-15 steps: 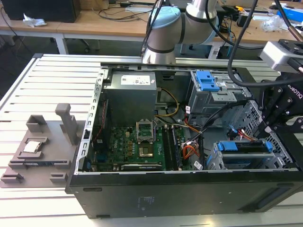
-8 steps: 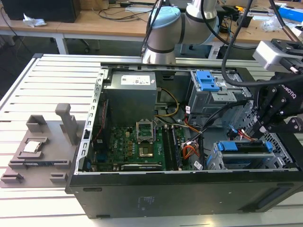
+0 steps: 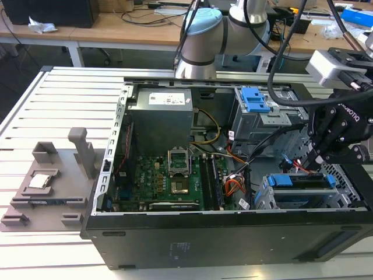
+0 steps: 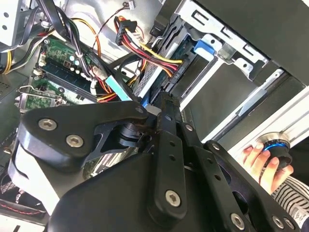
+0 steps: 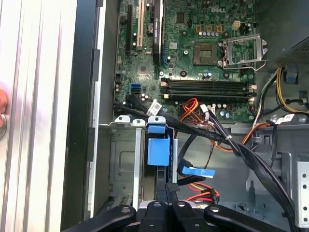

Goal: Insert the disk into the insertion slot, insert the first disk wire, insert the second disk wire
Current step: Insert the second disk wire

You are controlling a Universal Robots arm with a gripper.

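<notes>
Pressing gripper (image 5: 167,187) fingers together, we are hovering above the disk (image 5: 158,151) seated in the insertion slot (image 3: 263,198), first disk wire (image 3: 300,166) beside.

Black gripper (image 4: 161,104) looming near among cables, red-yellow-black wire bundle (image 4: 145,48) just past its tip, green motherboard (image 4: 53,82) beyond, grey drive cage (image 4: 231,43) with blue latch (image 4: 203,48), hand (image 4: 258,159) resting on blue-ringed knob (image 4: 276,145), striped sleeve (image 4: 292,193).
</notes>
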